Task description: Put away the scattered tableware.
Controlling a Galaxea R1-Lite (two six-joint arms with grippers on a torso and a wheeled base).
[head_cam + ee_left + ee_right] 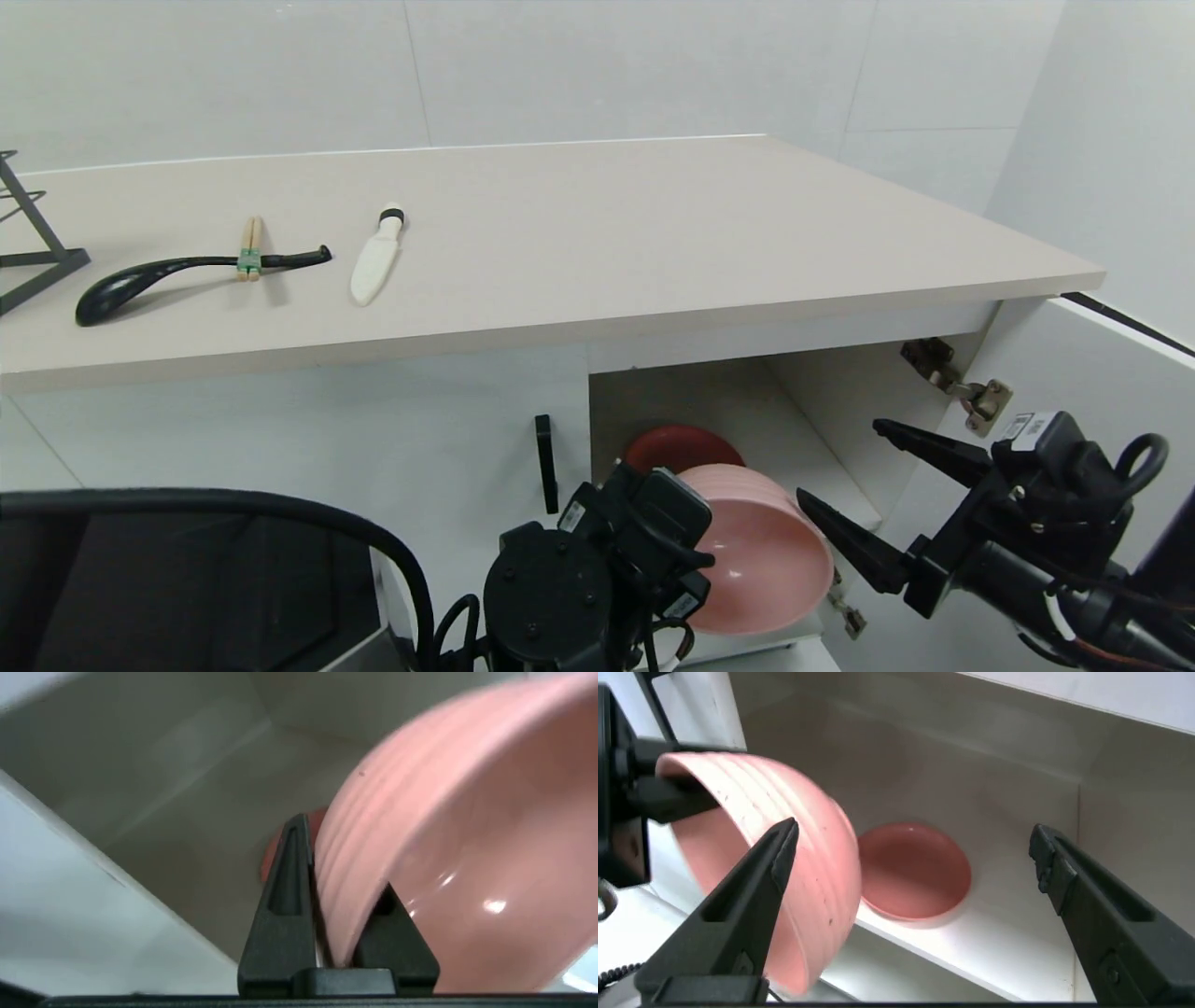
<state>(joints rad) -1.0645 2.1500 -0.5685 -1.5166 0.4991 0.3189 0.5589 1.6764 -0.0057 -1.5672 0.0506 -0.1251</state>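
Bowl [766, 551], pink and tilted, is sitting clamped by its rim in your left hand [338, 891] at the open cabinet's mouth. Your right hand [840, 460] is hanging spread wide beside it. Behind, a red plate [910, 873] is resting on the shelf. Farther up, ladle [168, 275], chopsticks [248, 250] and white knife [376, 257] are lying on the desk [653, 215].

A ribbed pink bowl [761, 560] is hanging tilted on edge, its rim pinched by the fingers [285, 896] of the left gripper [338, 868]. A red dish [681, 446] is sitting flat on the cabinet shelf [1008, 915] behind it. Near the surface's [653, 224] left edge, chopsticks [249, 248] are lying across a black spoon's [140, 280] handle, and a white knife [376, 257] is lying just beside them.
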